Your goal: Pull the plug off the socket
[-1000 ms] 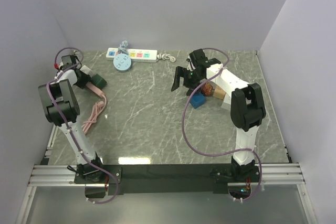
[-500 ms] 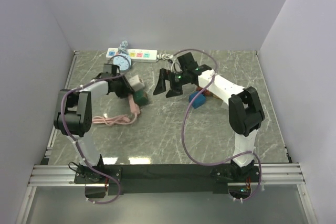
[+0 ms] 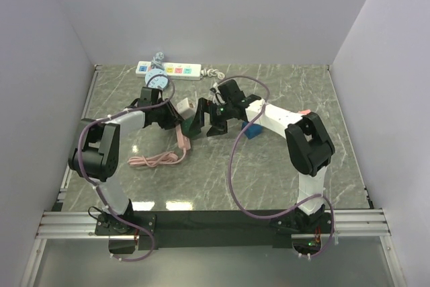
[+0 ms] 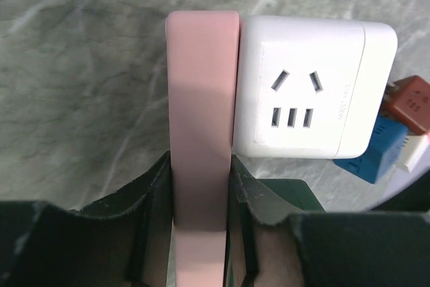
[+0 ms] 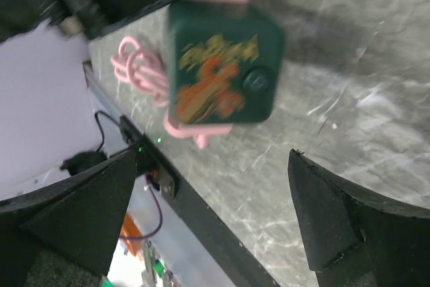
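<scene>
Both jaws of my left gripper (image 4: 200,176) pinch the flat pink power strip, which sits against a white cube socket (image 4: 309,85), while my right gripper (image 5: 213,186) is spread wide before a dark green printed block (image 5: 222,72), and the long white power strip (image 3: 169,69) lies far back.

1. A robotics lab test cell: plain pale walls (image 3: 222,11) box in the table on three sides.
2. The grey marble-patterned tabletop (image 3: 222,179) ends at an aluminium extrusion rail (image 3: 215,223) along its near edge.
3. The left arm (image 3: 94,156) and the right arm (image 3: 309,149) are bolted to that rail, and a loose purple cable (image 3: 232,162) trails from the right one.
4. A green indicator light (image 3: 310,242) glows at the right arm's base.
</scene>
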You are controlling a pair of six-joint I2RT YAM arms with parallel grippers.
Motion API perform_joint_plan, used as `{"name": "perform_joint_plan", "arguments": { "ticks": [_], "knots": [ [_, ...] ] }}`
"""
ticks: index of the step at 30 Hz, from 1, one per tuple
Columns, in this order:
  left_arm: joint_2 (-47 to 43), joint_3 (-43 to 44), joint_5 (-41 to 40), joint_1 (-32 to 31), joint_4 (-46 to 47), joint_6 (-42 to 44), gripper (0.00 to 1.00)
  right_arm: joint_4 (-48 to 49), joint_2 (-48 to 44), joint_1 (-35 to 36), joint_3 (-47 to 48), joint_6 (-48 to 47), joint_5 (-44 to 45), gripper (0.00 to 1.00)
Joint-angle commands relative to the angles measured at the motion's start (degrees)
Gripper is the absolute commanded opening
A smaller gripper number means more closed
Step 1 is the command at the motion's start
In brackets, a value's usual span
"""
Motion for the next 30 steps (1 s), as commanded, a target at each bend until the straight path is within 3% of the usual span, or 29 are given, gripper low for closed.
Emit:
{"name": "perform_joint_plan", "arguments": {
  "ticks": [1,14,18,21,23,24,25,26,30],
  "knots": [
    [-5.23,0.26,4.42,-1.06,5.84,-3.21,0.0,1.39,1.36,0.83,1.0,0.94,4.51,1.0],
    [-6.64,-1.85,5.38,-3.35,8.02,-5.15,0.0,7.71,5.4,1.97,2.33,0.85,3.03,1.0],
    [-6.72,-2.03,6.44,-3.96,9.18,-6.29,0.0,9.47,6.72,2.15,2.24,0.85,2.33,0.96],
    [-7.42,-2.29,6.44,-4.31,9.88,-6.64,0.0,10.08,7.86,2.15,2.85,1.12,0.05,0.8],
    [-7.43,-2.64,6.26,-4.32,9.89,-6.47,0.0,11.22,7.96,2.06,2.33,1.82,-1.27,0.58],
    [-7.17,-2.82,5.83,-4.32,9.71,-6.21,0.0,11.31,7.78,2.15,2.15,2.08,-1.88,0.45],
    [-7.08,-2.82,5.56,-4.32,9.19,-5.68,0.01,10.53,7.52,1.98,2.24,1.74,-2.58,0.19],
    [-6.9,-3.34,4.95,-4.32,8.83,-4.72,0.01,9.65,7.17,2.06,2.24,1.3,-2.42,0.03],
    [-5.59,-5.1,3.36,-4.32,8.13,-2.52,0.0,5.17,5.5,1.01,2.85,-1.69,-3.38,0.0]
  ]
}}
